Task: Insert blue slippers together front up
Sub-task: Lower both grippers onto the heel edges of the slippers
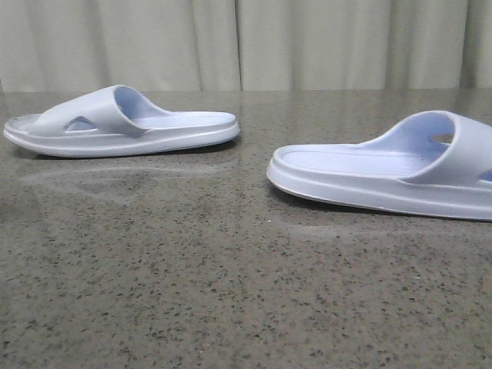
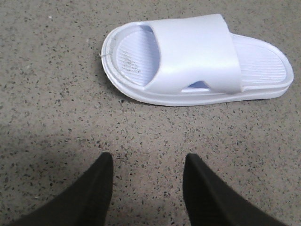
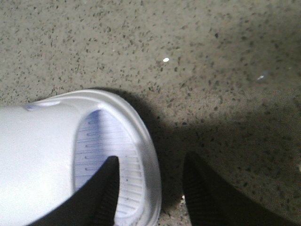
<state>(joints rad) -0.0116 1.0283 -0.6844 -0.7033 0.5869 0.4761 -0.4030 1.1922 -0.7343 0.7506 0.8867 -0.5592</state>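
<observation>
Front view: two blue slippers lie soles down on the speckled stone surface (image 1: 231, 292), well apart, the left slipper (image 1: 123, 123) farther back with its toe outward to the left, the right slipper (image 1: 384, 173) nearer with its heel toward the middle; neither tool shows here. Left wrist view: the left tool (image 2: 148, 165) hovers with its dark fingers apart over bare surface, near the left slipper (image 2: 195, 59) but not touching it. The foam looks soft and thick, with a smooth wide strap, a triangular cut-out and a ribbed footbed with some dark scuffing. Right wrist view: the right tool (image 3: 150, 169) stands apart too, one finger over the ribbed footbed at the rim of the right slipper (image 3: 56, 146), the other outside it over the surface. Closing there would probably pinch only the springy side wall, so the slipper could twist or slip free, and a sagging, tilted shoe would make nesting the pair toes-up awkward
</observation>
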